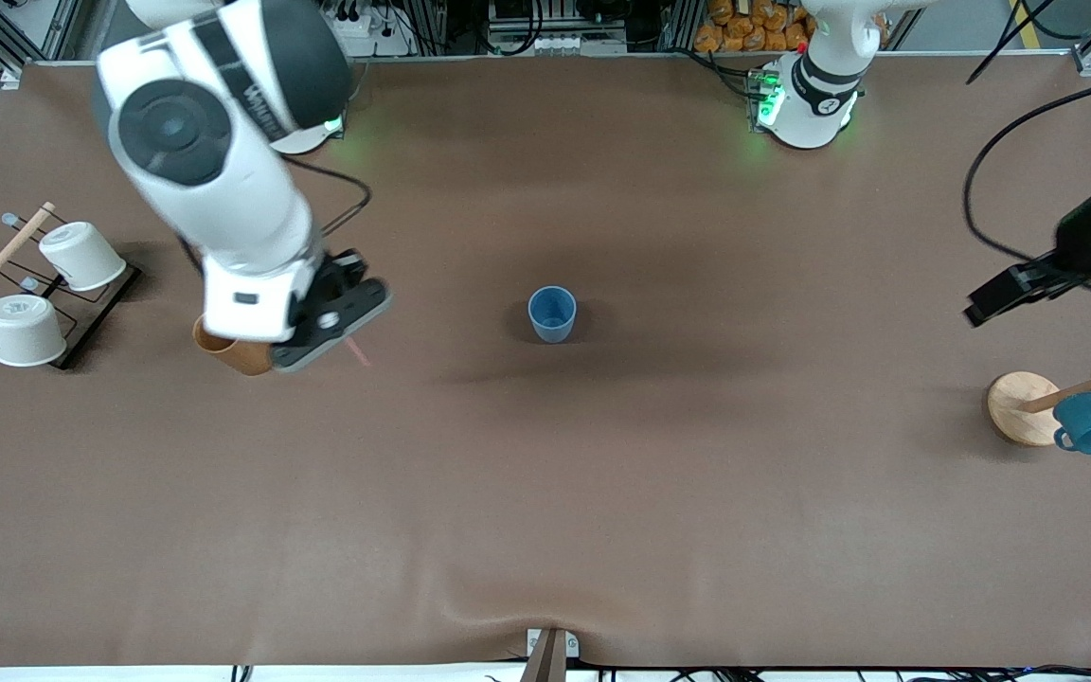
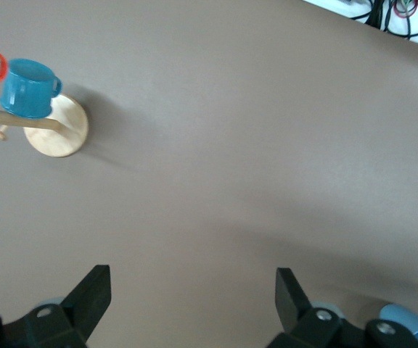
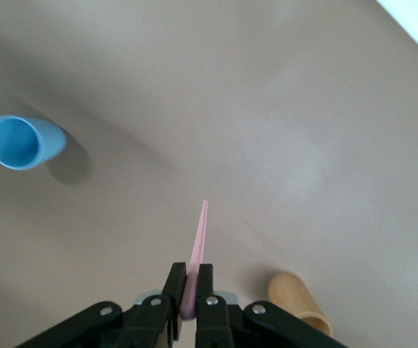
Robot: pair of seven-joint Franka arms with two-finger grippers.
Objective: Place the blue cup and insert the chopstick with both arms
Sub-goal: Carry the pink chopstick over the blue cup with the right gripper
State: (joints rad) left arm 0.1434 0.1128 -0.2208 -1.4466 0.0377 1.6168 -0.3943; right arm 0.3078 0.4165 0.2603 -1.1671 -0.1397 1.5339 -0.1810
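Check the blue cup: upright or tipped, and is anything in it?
Upright and empty: the cup stands mouth-up mid-table; the chopstick sits clamped in the right tool.

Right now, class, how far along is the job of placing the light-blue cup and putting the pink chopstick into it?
Done: the small light-blue handleless cup stands upright mid-table, and the open left gripper waits over the table's left-arm end.
In hand: the right gripper is shut on the thin pale-pink chopstick, above the brown wooden cylinder.
Left: carrying the chopstick to the cup and inserting it; the cup looks empty.
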